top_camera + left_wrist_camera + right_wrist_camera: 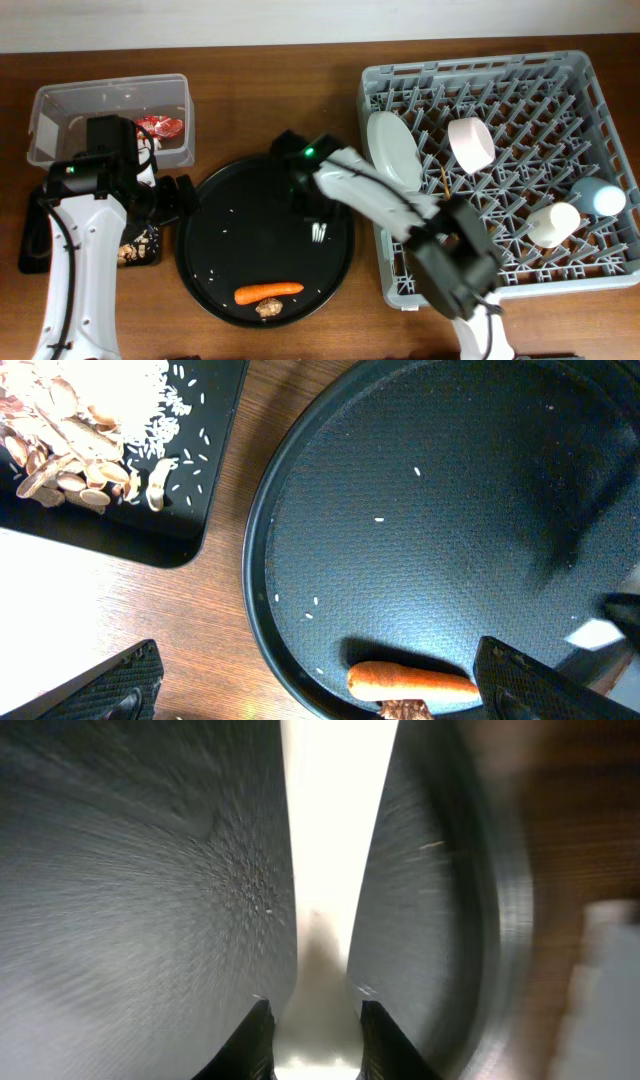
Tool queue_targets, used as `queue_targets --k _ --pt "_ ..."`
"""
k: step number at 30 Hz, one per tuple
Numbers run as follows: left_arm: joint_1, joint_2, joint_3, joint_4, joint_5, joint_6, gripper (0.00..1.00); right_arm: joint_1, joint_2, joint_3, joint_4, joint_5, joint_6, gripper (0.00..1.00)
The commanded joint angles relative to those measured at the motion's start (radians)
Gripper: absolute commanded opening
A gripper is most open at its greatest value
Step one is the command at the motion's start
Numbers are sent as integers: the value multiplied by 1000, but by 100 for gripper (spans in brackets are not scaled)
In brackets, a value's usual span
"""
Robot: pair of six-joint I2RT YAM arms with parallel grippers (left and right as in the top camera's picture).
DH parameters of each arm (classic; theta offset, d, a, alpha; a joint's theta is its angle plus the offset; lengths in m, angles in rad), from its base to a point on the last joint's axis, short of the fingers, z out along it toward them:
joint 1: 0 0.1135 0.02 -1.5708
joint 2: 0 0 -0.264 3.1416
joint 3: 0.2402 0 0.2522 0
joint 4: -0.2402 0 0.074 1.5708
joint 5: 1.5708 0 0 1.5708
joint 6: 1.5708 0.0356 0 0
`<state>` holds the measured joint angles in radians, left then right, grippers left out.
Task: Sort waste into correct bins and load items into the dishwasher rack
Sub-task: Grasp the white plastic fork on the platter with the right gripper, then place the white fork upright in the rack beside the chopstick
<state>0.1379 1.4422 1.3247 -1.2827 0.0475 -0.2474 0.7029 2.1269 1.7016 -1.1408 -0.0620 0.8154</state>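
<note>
Left tool (320, 682): fingers wide apart, above the left rim of the round black tray (230, 250).
Right tool (315, 1020): low over the tray, fingers narrow on either side of the white fork (335, 840) handle. They pinch it.
Fork: on the tray, right of centre.
Carrot (268, 291): by the tray's front edge, with the brown lump (268, 309) just beside it.

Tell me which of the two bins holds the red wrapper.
The clear tub at the back left: the red wrapper lies in it. The black tray holds pale scraps instead.
</note>
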Motion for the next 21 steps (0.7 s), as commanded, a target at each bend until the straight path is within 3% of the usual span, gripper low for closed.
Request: queue_targets --k 1,6,10,16,21 --pt "3 -2 -2 4 -3 -6 99 -50 -260 6 -42 71 -157 22" --pt "3 -2 -2 5 -3 -6 99 -159 -523 6 -195 192 -275 22" --pt "3 -2 -2 4 -3 -6 99 -344 -520 -24 -328 208 -502 22" --pt "-5 -2 -2 8 24 -6 99 -549 -517 -275 -218 201 -588 22" --pt "-6 -2 -2 10 43 -38 99 -580 -517 -354 -122 197 -681 21"
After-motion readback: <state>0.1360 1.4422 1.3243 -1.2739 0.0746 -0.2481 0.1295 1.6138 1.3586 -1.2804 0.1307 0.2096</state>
